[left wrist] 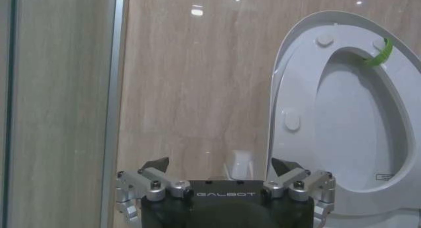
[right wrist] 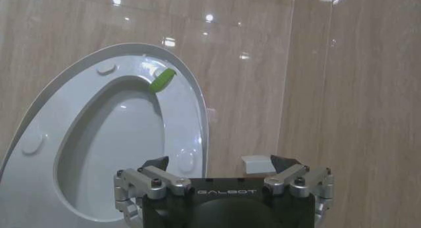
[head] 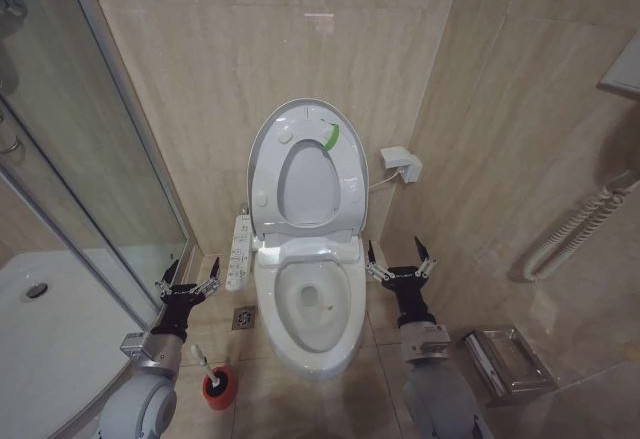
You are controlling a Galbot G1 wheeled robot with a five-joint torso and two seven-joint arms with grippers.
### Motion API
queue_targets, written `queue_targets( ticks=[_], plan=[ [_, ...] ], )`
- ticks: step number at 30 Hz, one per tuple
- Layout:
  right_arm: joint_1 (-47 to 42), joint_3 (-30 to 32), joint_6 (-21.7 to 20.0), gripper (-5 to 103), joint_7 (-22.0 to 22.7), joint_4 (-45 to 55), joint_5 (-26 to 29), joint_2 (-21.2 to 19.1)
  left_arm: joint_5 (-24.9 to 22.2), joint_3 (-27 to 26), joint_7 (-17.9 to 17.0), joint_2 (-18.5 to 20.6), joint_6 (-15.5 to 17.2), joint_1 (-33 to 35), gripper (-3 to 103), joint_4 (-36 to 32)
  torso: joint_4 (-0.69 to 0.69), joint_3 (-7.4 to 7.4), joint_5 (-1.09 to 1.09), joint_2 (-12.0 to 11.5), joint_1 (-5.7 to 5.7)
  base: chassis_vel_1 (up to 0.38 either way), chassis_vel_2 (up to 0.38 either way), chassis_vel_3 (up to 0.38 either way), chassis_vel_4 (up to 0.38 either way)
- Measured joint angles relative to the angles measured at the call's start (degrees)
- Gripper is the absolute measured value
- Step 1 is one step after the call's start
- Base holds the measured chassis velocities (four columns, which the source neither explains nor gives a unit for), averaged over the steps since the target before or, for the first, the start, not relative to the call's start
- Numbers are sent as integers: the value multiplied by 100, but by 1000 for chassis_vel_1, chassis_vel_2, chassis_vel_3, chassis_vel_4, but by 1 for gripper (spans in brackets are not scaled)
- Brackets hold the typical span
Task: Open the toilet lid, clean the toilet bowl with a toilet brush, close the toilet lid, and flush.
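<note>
With the lid (head: 305,164) up and both grippers, left (head: 187,287) and right (head: 400,270), spread wide and empty, a careless reach could topple the brush (head: 203,363) in its cup (head: 219,387).

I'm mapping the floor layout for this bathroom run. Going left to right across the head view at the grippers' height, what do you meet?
Left gripper, open → side button panel → toilet bowl, with the toilet lid raised behind it → right gripper, open.
</note>
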Motion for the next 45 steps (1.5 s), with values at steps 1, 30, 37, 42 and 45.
queue_targets(
  ticks=[1,30,37,42,45],
  plan=[
    [0,0,0,100,0,0,0,0,0,0,0,0,0,0,100,0,0,0,0,0,0,0,0,0,0],
    [0,0,0,100,0,0,0,0,0,0,0,0,0,0,100,0,0,0,0,0,0,0,0,0,0],
    [0,0,0,100,0,0,0,0,0,0,0,0,0,0,100,0,0,0,0,0,0,0,0,0,0],
    [0,0,0,100,0,0,0,0,0,0,0,0,0,0,100,0,0,0,0,0,0,0,0,0,0],
    [0,0,0,100,0,0,0,0,0,0,0,0,0,0,100,0,0,0,0,0,0,0,0,0,0]
  ],
)
